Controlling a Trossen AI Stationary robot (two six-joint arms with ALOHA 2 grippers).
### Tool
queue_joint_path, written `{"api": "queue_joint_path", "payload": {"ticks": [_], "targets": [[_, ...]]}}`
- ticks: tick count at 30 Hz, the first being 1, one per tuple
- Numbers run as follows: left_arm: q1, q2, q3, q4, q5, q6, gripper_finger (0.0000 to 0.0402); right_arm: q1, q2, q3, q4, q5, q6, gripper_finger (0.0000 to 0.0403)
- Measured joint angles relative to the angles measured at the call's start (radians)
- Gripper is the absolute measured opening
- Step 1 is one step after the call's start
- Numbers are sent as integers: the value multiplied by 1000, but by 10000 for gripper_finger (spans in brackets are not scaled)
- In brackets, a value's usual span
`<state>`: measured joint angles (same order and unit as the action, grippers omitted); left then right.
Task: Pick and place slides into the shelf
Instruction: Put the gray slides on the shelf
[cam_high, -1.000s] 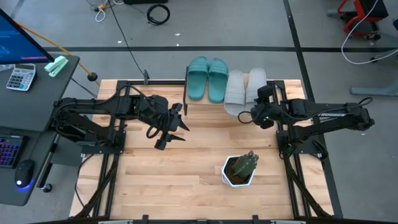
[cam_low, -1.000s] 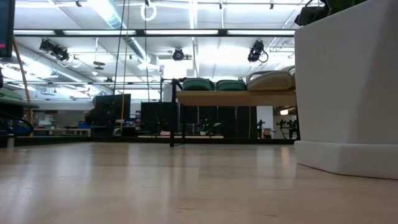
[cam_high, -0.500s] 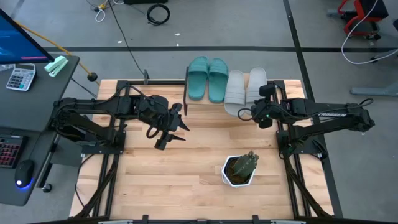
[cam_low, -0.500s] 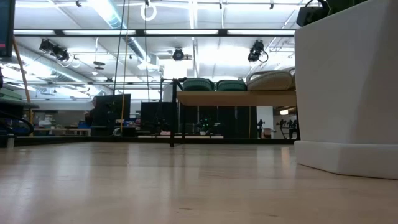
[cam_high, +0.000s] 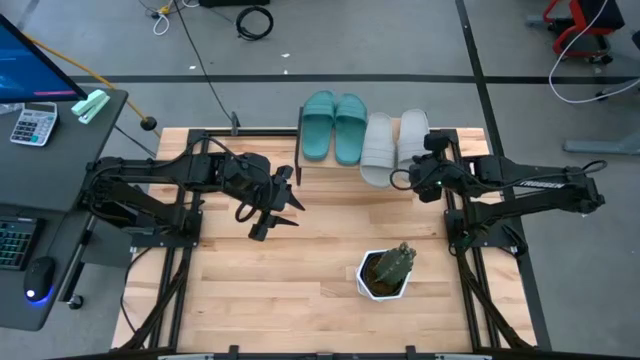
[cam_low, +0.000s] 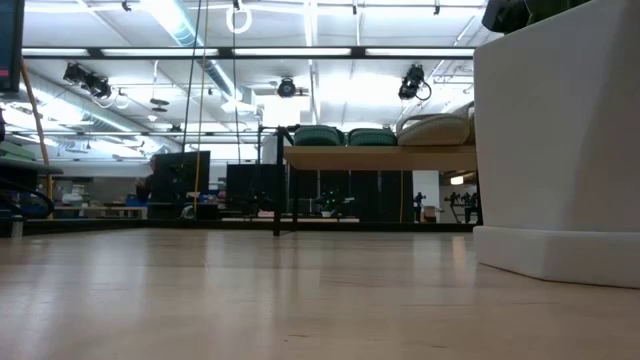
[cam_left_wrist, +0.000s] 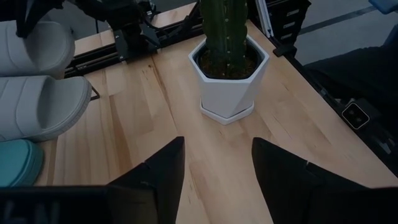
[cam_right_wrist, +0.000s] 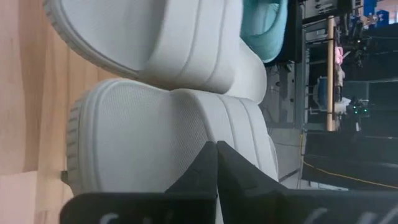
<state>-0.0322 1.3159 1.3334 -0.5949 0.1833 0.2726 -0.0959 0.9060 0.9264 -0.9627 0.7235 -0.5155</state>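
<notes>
All four slides sit side by side on the shelf (cam_high: 300, 150) at the table's far edge: the teal pair (cam_high: 334, 125) to the left, the grey pair (cam_high: 392, 145) to the right. They look light, soft and springy, so the wide strap or a side rim seems the best hold. The right gripper (cam_high: 402, 181) hovers by the grey heels, fingers pressed together on nothing. The left gripper (cam_high: 283, 207) waits mid-table, fingers parted. A potted cactus (cam_high: 388, 272) stands nearer.
</notes>
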Motion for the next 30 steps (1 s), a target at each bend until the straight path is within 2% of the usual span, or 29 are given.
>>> {"api": "queue_joint_path", "payload": {"ticks": [15, 30], "targets": [[0, 0, 0, 0, 0, 8, 194, 87, -37, 0, 15, -32, 149, 0], [0, 0, 0, 0, 0, 8, 193, 106, -45, 0, -8, -106, 182, 0]]}}
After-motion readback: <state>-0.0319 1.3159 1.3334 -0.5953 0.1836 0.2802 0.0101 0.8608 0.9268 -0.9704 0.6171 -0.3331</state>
